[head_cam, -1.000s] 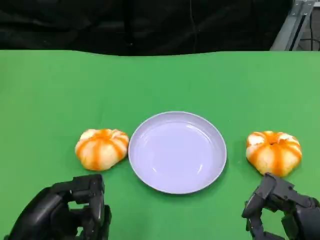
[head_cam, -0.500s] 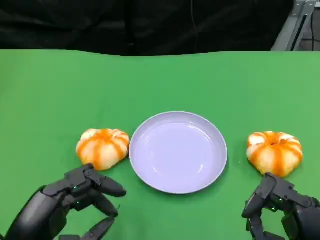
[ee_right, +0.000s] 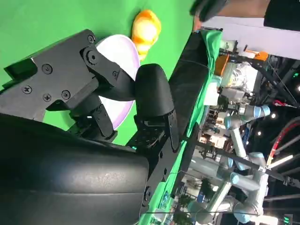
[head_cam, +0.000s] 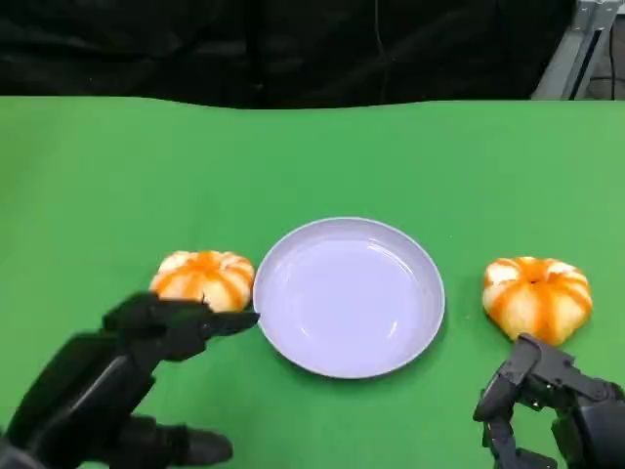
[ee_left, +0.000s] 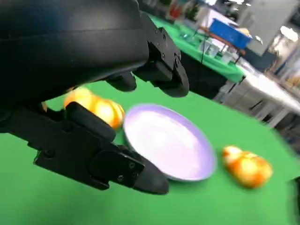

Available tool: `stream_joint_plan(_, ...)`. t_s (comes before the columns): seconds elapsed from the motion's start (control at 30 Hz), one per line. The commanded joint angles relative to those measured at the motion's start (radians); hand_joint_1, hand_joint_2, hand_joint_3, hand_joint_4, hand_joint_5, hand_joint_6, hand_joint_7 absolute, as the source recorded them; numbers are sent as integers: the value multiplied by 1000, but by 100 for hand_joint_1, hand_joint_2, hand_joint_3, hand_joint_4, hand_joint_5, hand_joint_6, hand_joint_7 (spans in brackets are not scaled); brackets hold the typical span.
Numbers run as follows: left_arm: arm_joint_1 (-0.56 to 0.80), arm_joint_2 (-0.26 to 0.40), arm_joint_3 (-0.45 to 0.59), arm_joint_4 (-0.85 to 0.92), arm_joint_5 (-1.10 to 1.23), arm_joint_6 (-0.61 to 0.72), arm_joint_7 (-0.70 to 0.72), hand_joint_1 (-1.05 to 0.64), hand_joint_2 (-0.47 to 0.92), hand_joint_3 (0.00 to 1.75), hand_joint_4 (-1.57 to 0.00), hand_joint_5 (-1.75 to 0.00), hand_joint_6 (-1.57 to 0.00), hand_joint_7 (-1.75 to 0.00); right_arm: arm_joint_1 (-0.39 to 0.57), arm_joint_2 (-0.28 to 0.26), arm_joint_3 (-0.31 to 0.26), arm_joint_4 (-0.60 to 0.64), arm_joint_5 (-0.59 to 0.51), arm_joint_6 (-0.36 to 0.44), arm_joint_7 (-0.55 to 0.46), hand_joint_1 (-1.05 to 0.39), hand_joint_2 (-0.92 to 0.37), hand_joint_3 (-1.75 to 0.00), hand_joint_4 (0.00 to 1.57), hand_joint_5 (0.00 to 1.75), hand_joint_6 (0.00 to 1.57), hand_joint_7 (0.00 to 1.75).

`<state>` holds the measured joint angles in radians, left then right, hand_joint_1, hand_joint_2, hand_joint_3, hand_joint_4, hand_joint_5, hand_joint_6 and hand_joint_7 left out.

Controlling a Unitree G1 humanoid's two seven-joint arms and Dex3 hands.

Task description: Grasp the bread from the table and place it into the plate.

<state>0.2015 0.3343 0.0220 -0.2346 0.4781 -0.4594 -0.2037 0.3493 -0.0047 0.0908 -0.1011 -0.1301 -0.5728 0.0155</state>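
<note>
Left hand, fingers apart and holding nothing, hovers over the green table; black curtain lies far beyond it.

From my head camera, the black left hand covers the six-o'clock edge of the orange-striped round bread bun left of the plate. The black right hand is cut off at the frame's bottom corner, so its grip is unclear.

Two orange-striped buns, left bread and right bread, flank an apparently empty lavender plate.
</note>
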Motion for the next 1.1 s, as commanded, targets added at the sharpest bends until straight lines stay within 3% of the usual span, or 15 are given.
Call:
stream_joint_plan(0.03, -89, 75, -24, 56, 168, -40, 89, -90, 89, 0, -10, -58, -53, -8, -5, -9, -7, 13, 13, -10, -2, -14, -53, -115, 81, 175, 73, 158)
stream_joint_plan(0.23, -200, 106, -72, 119, 305, 16, 138, -91, 87, 0, -12, -50, -53, -2, -3, -8, -5, 11, 9, -6, -3, -15, -53, -116, 81, 175, 73, 158)
stream_joint_plan(0.33, -273, 100, -112, 191, 355, 64, 160, -87, 84, 0, -22, -31, -54, 0, -2, -5, -4, 7, 7, -4, -5, -15, -53, -116, 81, 175, 72, 158)
stream_joint_plan(0.53, -380, 92, -188, 331, 416, 140, 216, -87, 87, 0, -27, -18, -52, 0, 2, -3, -3, 3, 1, -4, -8, -15, -54, -115, 80, 175, 72, 158)
stream_joint_plan(1.1, -606, 11, -402, 761, 480, 362, 366, -92, 92, 3, -29, -7, -46, 0, 6, 3, 1, -5, -9, -1, -19, -15, -54, -116, 81, 175, 72, 159)
